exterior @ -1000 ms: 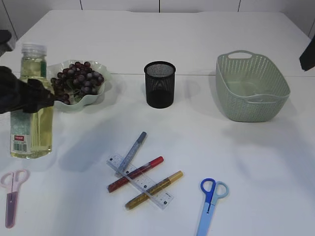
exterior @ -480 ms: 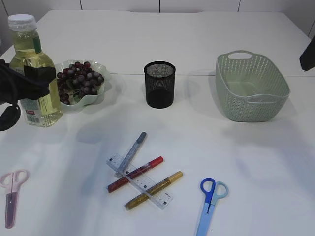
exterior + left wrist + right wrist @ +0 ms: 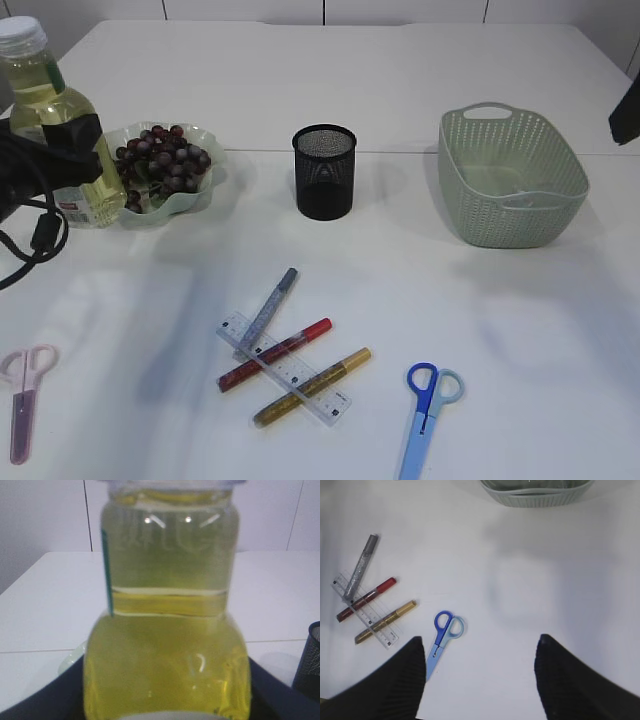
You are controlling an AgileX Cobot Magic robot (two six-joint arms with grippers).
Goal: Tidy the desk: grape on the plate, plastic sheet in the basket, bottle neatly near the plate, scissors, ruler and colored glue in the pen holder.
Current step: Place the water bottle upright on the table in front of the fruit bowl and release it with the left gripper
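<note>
White tabletop (image 3: 400, 80) spreads under a desk mid-tidy, with three containers ranged across its far half. At left, a scalloped pale green plate (image 3: 205, 190) carries a bunch of dark grapes (image 3: 160, 160). A black mesh pen holder (image 3: 324, 171) stands at center; its inside cannot be read through the mesh. At right, a green slatted basket (image 3: 512, 178) shows nothing clear inside (a pale sheen near its floor cannot be identified).

The left gripper (image 3: 85, 150) is clamped around a bottle (image 3: 50, 110) of yellow liquid with a white cap, tilted slightly, just beside the plate's left rim; whether its base touches the tabletop cannot be told. The right gripper (image 3: 479, 675), fingers spread wide with nothing between them, hovers high over the tabletop.

Loose items lie up front: a clear ruler (image 3: 285, 368) crossed by a silver glue pen (image 3: 267, 308), a red glue pen (image 3: 275, 354) and a gold glue pen (image 3: 312, 386), blue scissors (image 3: 425, 404) to their right, and pink scissors (image 3: 24, 398) at far left.
</note>
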